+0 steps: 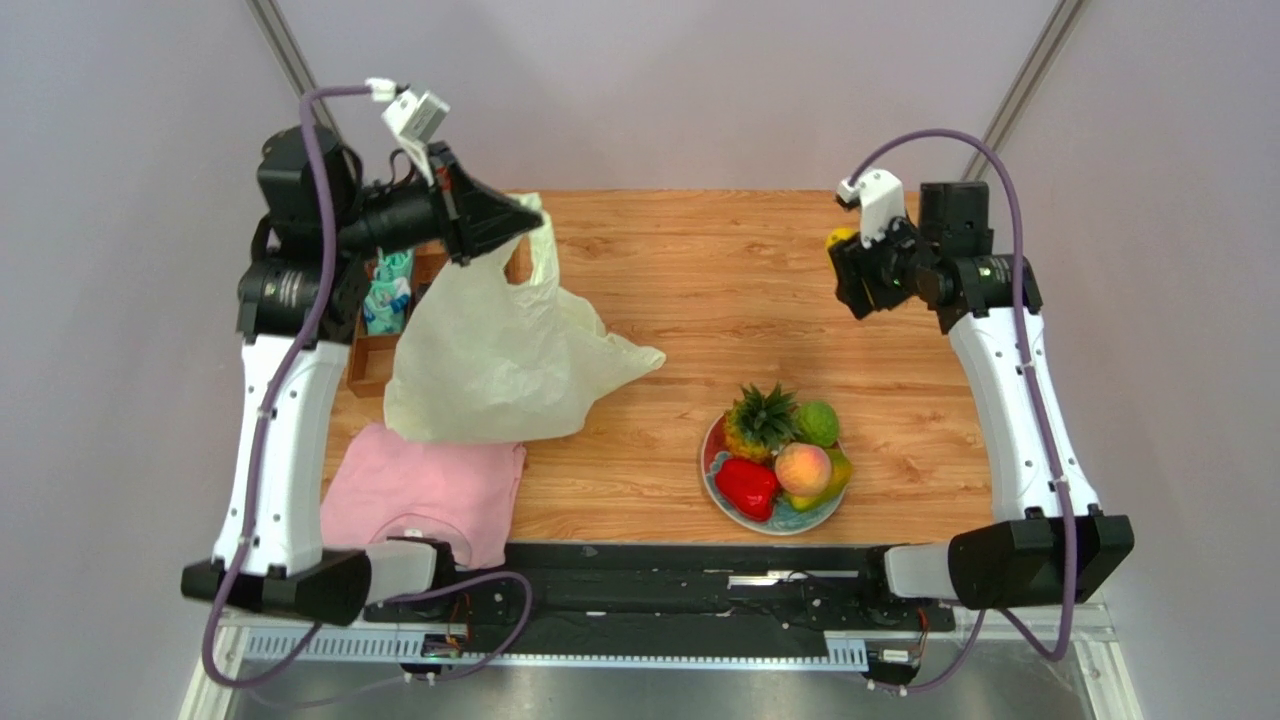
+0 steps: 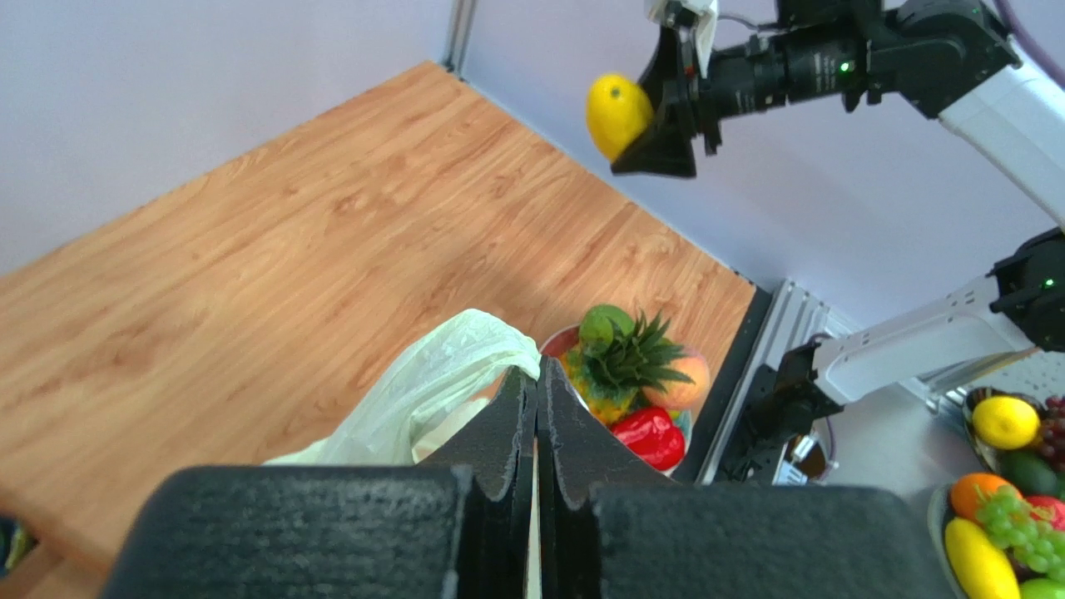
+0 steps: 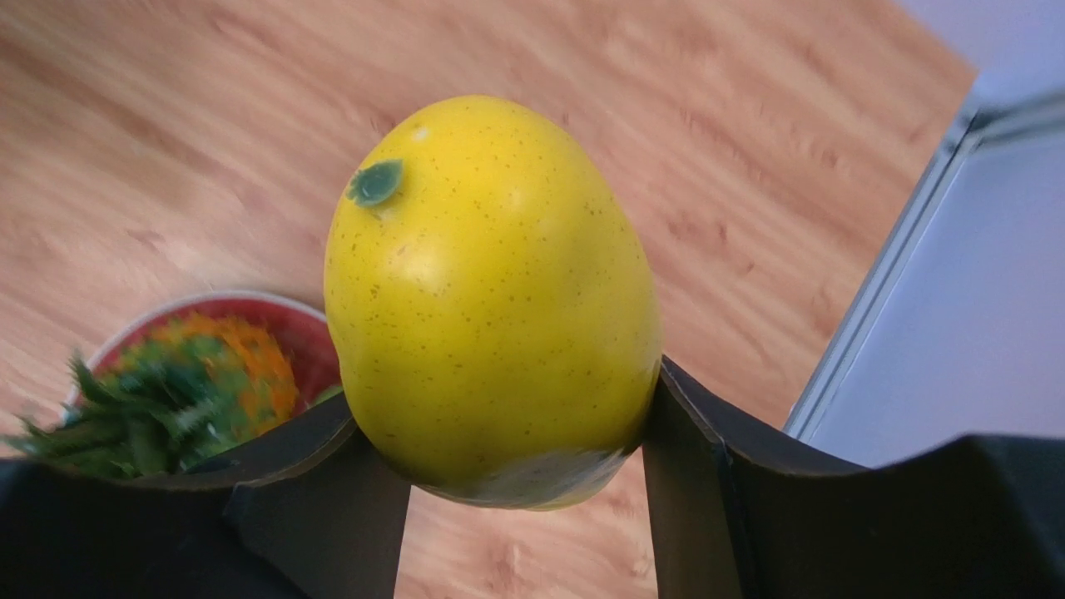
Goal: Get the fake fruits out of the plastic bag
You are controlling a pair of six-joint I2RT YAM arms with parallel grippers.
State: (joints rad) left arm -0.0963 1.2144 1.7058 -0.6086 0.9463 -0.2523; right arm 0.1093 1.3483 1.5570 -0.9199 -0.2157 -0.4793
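Apparently left gripper [image 1: 526, 225] pinches bag [image 1: 481, 353], right gripper [image 1: 842, 264] mango [image 3: 488, 300]

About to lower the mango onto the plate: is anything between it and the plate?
Nothing visible. Only bare table lies between the mango in the right gripper and the plate. The plastic bag hangs from the left gripper, off to the side. The plate itself is crowded with fruit.
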